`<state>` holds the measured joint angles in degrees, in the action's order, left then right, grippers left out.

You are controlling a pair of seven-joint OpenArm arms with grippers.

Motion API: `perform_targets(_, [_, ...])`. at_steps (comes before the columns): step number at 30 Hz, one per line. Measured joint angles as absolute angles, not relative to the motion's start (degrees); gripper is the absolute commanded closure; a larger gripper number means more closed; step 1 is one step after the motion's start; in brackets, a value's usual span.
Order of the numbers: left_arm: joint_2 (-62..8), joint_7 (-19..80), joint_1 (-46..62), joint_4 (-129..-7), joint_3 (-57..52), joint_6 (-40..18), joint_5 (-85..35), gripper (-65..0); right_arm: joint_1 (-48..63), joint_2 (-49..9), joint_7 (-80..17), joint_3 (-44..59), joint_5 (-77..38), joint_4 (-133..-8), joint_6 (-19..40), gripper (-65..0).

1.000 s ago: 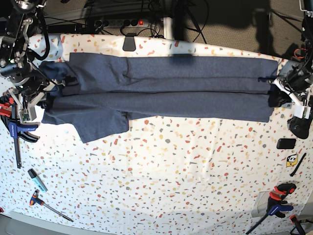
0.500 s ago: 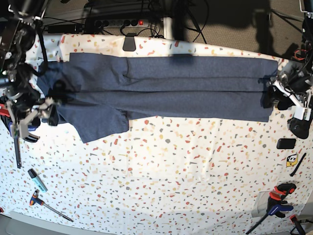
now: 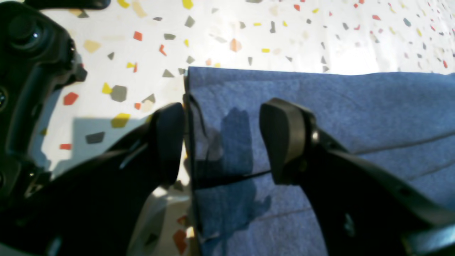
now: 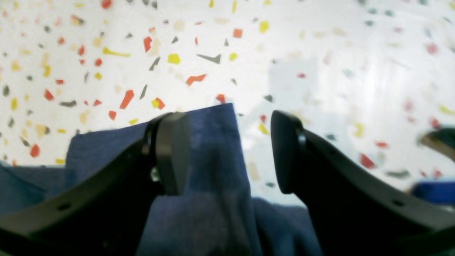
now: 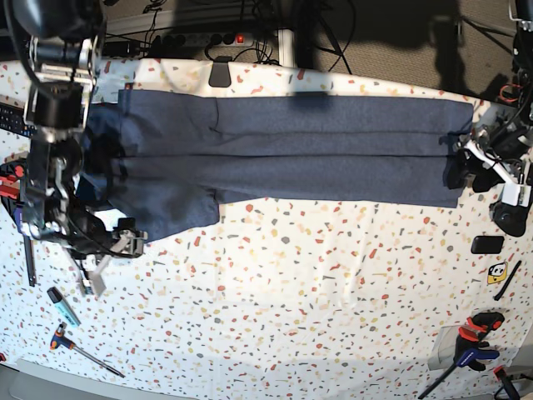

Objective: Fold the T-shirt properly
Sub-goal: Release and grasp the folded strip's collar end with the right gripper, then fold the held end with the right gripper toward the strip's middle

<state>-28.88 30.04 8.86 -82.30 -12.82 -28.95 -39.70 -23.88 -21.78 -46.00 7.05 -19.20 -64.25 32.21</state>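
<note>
The dark navy T-shirt lies flat across the far half of the speckled table, folded lengthwise into a long band, with one sleeve sticking out at the front left. No white letters show. My left gripper is at the shirt's right end. In the left wrist view it is open, straddling the shirt's edge. My right gripper is by the sleeve's front corner. In the right wrist view it is open, with a corner of the cloth lying between the fingers.
A black clip sits at the table's back edge. A blue marker and a T-handle tool lie at the front left. A clamp, a small black block and a sticker are at the right.
My right arm has swung from the shirt's left edge toward the table's front, to the sleeve's corner; the shirt's left end shifted slightly. My left gripper has hardly moved.
</note>
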Motion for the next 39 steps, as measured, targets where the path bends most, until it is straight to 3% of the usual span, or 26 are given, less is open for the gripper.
perform_targets(7, [-28.9,30.0,8.9,-82.3,-12.8,-28.9,-39.7,-36.1,-30.6,-21.8,-45.9,1.1,-17.1,-52.2,32.2,-35.7])
perform_targets(16, [-28.9,30.0,8.9,-82.3,-12.8,-28.9,-39.7,-36.1,-30.8,-20.8,-46.0,1.1,-16.4,-47.8,32.2,-35.5])
perform_targets(21, [-28.9,30.0,8.9,-82.3,-12.8,-28.9,-39.7,-36.1,-31.3,-20.8,-45.0,1.1,-16.6,-45.4,32.2,-20.4])
perform_targets(25, [-28.9,30.0,8.9,-82.3,-12.8,-28.9,-39.7,-36.1,-31.3,-21.1,-44.4,1.2,-16.7,-45.0,32.2,-1.4])
perform_targets(31, [-28.9,30.0,8.9,-82.3,-12.8,-28.9,-39.7,-36.1,-30.8,-21.0,-41.0,1.1,-10.2,-47.7,32.6,0.0])
perform_targets(34, [-28.9,30.0,8.9,-82.3,-12.8,-28.9,-39.7,-36.1,-30.4,-20.9,-42.4,1.1,-10.2,-51.9,36.3,0.0])
perform_targets(39, [-28.9,30.0,8.9,-82.3,-12.8,-28.9,-39.7,-36.1,-30.0,-20.9,-47.0,1.1,-13.7,-60.0,37.1,0.0])
